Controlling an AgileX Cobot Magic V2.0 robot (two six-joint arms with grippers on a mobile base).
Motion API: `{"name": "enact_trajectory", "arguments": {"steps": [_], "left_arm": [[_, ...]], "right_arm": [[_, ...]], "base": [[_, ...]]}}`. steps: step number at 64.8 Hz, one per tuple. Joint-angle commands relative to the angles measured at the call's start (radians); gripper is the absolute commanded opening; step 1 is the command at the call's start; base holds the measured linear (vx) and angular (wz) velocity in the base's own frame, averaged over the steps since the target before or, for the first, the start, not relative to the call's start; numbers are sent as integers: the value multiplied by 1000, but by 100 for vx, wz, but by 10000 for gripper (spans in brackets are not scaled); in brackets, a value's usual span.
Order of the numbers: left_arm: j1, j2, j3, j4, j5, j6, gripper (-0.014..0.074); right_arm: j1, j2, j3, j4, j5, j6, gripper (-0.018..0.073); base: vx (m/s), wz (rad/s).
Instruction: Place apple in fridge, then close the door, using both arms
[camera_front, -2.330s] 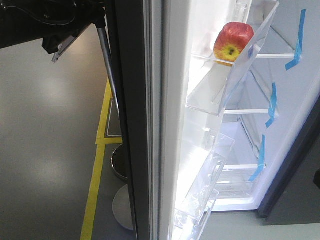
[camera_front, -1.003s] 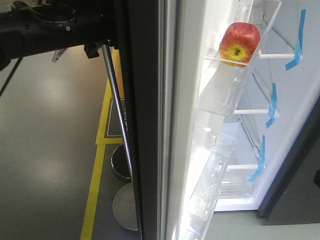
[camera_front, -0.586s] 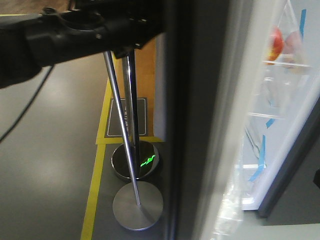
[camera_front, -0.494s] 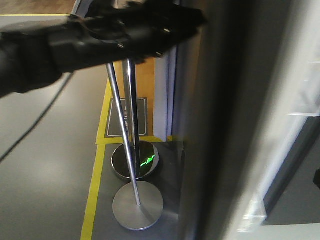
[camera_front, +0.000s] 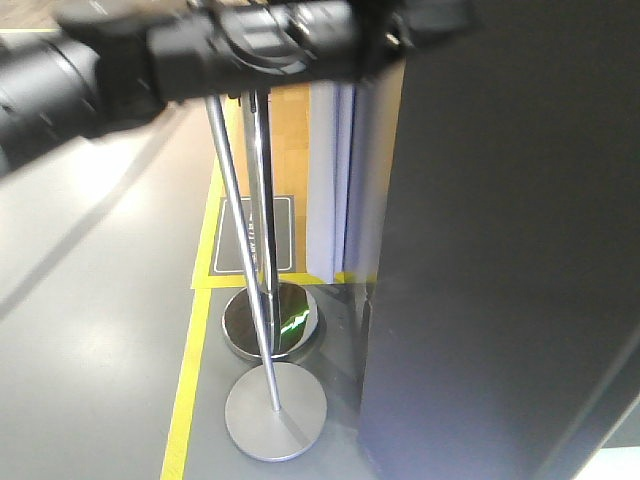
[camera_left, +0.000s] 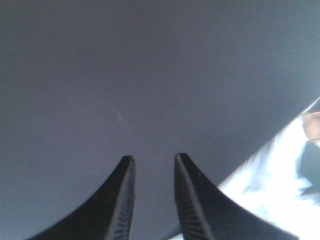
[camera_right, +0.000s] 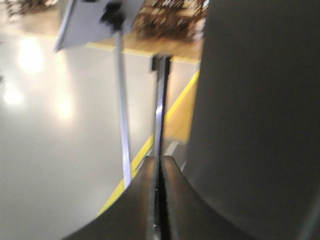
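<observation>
A grey glossy floor (camera_front: 90, 330) is taking up the left of the front view, catching soft glare, with a yellow line (camera_front: 190, 380) running up it toward a wooden panel (camera_front: 290, 150) at the back. Just right of the line, two thin metal poles (camera_front: 255, 290) are rising from round bases (camera_front: 275, 410), one dull disc in front and one shiny dish behind it showing a green glint. Across the top, a blurred black arm (camera_front: 200, 50) is reaching from the left toward the door (camera_front: 510, 250). The door is filling the right half of the view as a plain dark grey slab, its long axis standing upright and its outer face turned to the camera. The apple is not showing in any view.

In the left wrist view, the left gripper (camera_left: 152, 165) is holding its ribbed fingers (camera_left: 125, 200) spread with a gap between them, tips pointing at the grey door face; whether they are touching it cannot be told. A bright white strip is showing at the lower right.

In the right wrist view, the right gripper (camera_right: 160, 165) is keeping its fingers pressed together on nothing, beside the door edge, with the floor and poles beyond.
</observation>
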Motion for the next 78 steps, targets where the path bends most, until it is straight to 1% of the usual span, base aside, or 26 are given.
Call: {"name": "enact_trajectory", "arguments": {"steps": [1, 8, 14, 18, 24, 30, 33, 38, 44, 54, 61, 78], "left_arm": [[34, -71, -50, 54, 2, 4, 204], [76, -96, -49, 119, -17, 3, 204], [125, -113, -49, 168, -31, 3, 204], [159, -127, -49, 205, -42, -2, 204], [212, -142, -49, 258, -43, -4, 204], [267, -153, -49, 325, -45, -4, 204], [290, -156, -49, 353, -43, -6, 204], [325, -158, -49, 388, -45, -33, 204], [359, -158, -49, 420, -45, -64, 204], [411, -158, -49, 481, -45, -109, 204], [436, -158, -49, 509, -44, -110, 204], [470, -158, -49, 509, -46, -109, 204]], "right_arm": [[-5, 49, -26, -10, -186, 1, 10], [-5, 125, -46, -32, -291, 1, 60], [-5, 245, -99, -52, -351, -1, 155], [-5, 332, -145, -55, -394, -3, 243], [-5, 455, -227, -55, -496, -3, 410], [-5, 587, -309, -51, -637, -3, 522], [-5, 646, -344, -48, -697, -3, 549], [-5, 744, -401, -47, -798, -3, 554], [-5, 854, -477, -44, -859, -3, 551], [-5, 1017, -609, -37, -867, -3, 549], [-5, 1106, -688, -33, -868, -3, 549], [-5, 1269, -821, -17, -874, -3, 549]], "base": [[0, 0], [0, 0], [0, 0], [0, 0], [0, 0], [0, 0], [0, 0], [0, 0], [0, 0], [0, 0], [0, 0], [0, 0]]}}
